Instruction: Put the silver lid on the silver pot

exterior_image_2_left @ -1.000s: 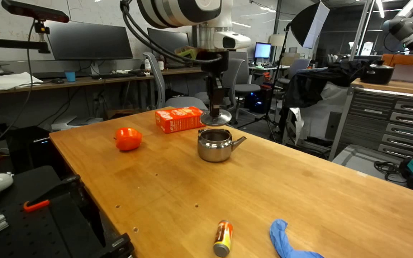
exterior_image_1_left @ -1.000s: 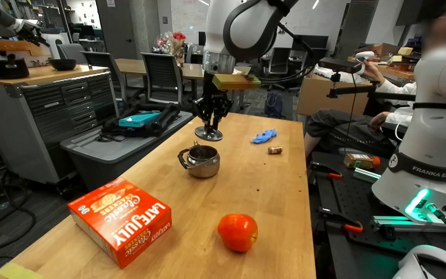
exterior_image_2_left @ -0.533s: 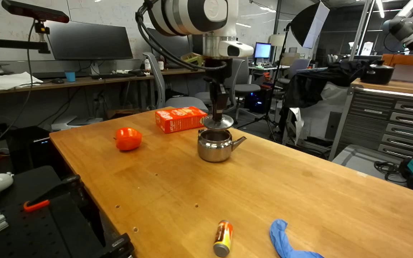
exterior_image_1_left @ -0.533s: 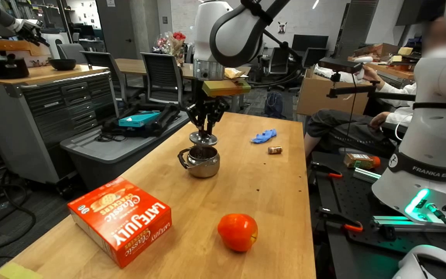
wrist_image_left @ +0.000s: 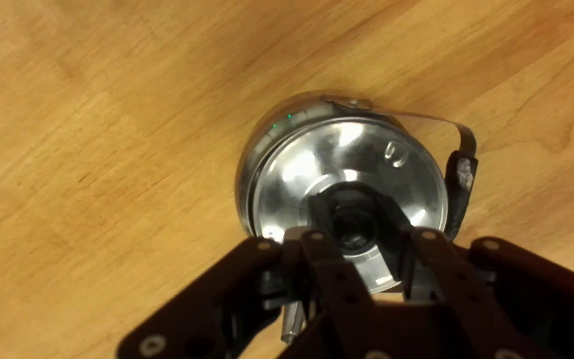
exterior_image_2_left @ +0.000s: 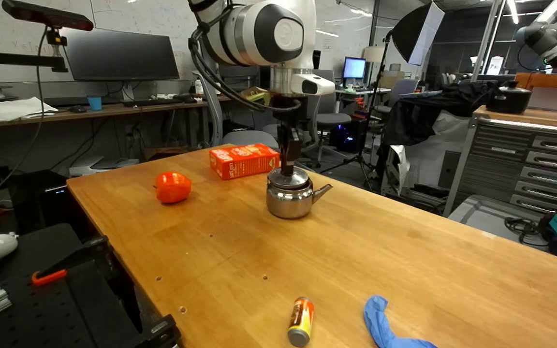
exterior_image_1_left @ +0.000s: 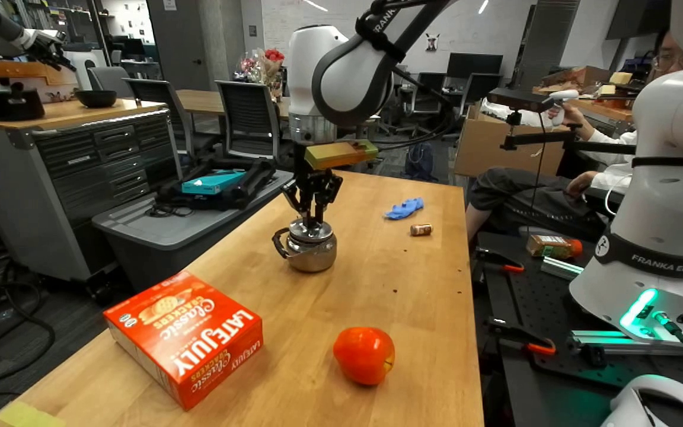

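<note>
The silver pot (exterior_image_1_left: 315, 259) is a small shiny steel kettle with a side handle and a spout, upright on the wooden table; it also shows in an exterior view (exterior_image_2_left: 289, 204) and the wrist view (wrist_image_left: 271, 128). The silver lid (wrist_image_left: 406, 174), a shiny disc with a black knob (wrist_image_left: 354, 227), lies over the pot's mouth, also in an exterior view (exterior_image_2_left: 300, 179). In the wrist view it sits slightly off to the handle side; I cannot tell if it is fully seated. My gripper (exterior_image_1_left: 313, 222) points down from above, shut on the lid's knob. The pot's inside is hidden.
A red cracker box (exterior_image_1_left: 184, 338) and a red-orange ball-like fruit (exterior_image_1_left: 365, 356) lie on the table (exterior_image_1_left: 424, 284). A small can (exterior_image_2_left: 301, 321) and a blue glove (exterior_image_2_left: 389, 328) lie toward the other end. The table edge is behind the spout side.
My gripper has moved down with the lid, from above the pot, where the dark opening was visible, onto the pot's mouth. The pot and other objects have not moved.
</note>
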Controlling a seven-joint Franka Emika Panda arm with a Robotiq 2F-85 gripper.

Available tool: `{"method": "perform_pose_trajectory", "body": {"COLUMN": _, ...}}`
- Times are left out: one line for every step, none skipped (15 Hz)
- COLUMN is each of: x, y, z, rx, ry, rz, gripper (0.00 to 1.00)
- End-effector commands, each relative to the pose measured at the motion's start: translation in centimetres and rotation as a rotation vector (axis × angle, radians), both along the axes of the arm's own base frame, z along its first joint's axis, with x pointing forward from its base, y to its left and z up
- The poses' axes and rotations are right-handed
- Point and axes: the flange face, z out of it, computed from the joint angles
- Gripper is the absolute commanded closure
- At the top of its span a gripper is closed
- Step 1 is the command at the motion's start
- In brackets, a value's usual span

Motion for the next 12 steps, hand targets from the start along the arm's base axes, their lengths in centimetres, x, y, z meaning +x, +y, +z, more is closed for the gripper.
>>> {"method": "perform_pose_trajectory", "body": {"x": 0.6, "y": 0.8, "z": -0.2, "rx": -0.014, "ry": 0.006, "rz": 0.008, "gripper": 0.93}}
{"method": "perform_pose_trajectory", "body": {"x": 0.6, "y": 0.8, "z": -0.3, "rx": -0.011, "ry": 0.006, "rz": 0.009, "gripper": 0.93}}
{"method": "perform_pose_trajectory", "body": {"x": 0.6, "y": 0.7, "z": -0.3, "rx": -0.008, "ry": 0.006, "rz": 0.007, "gripper": 0.93}}
{"method": "perform_pose_trajectory", "body": {"x": 0.6, "y": 0.6, "z": -0.2, "rx": -0.007, "ry": 0.007, "rz": 0.006, "gripper": 0.93}}
{"method": "perform_pose_trajectory", "body": {"x": 0.6, "y": 0.4, "z": -0.2, "rx": -0.003, "ry": 0.007, "rz": 0.003, "gripper": 0.93}}
{"method": "perform_pose_trajectory", "body": {"x": 0.6, "y": 0.3, "z": -0.2, "rx": -0.001, "ry": 0.006, "rz": 0.001, "gripper": 0.93}}
{"method": "perform_pose_trajectory", "body": {"x": 0.7, "y": 0.2, "z": -0.1, "rx": 0.001, "ry": 0.005, "rz": -0.003, "gripper": 0.93}}
{"method": "perform_pose_trajectory", "body": {"x": 0.7, "y": 0.0, "z": -0.2, "rx": 0.003, "ry": 0.006, "rz": -0.007, "gripper": 0.93}}
{"method": "perform_pose_trajectory", "body": {"x": 0.7, "y": -0.3, "z": -0.3, "rx": 0.004, "ry": 0.006, "rz": -0.012, "gripper": 0.93}}
{"method": "perform_pose_trajectory", "body": {"x": 0.7, "y": -0.5, "z": -0.5, "rx": 0.002, "ry": 0.007, "rz": -0.019, "gripper": 0.93}}
{"method": "perform_pose_trajectory", "body": {"x": 0.7, "y": -0.8, "z": -0.7, "rx": 0.002, "ry": 0.013, "rz": -0.024, "gripper": 0.92}}
{"method": "perform_pose_trajectory", "body": {"x": 0.7, "y": -1.1, "z": -1.1, "rx": 0.005, "ry": 0.023, "rz": -0.030, "gripper": 0.92}}
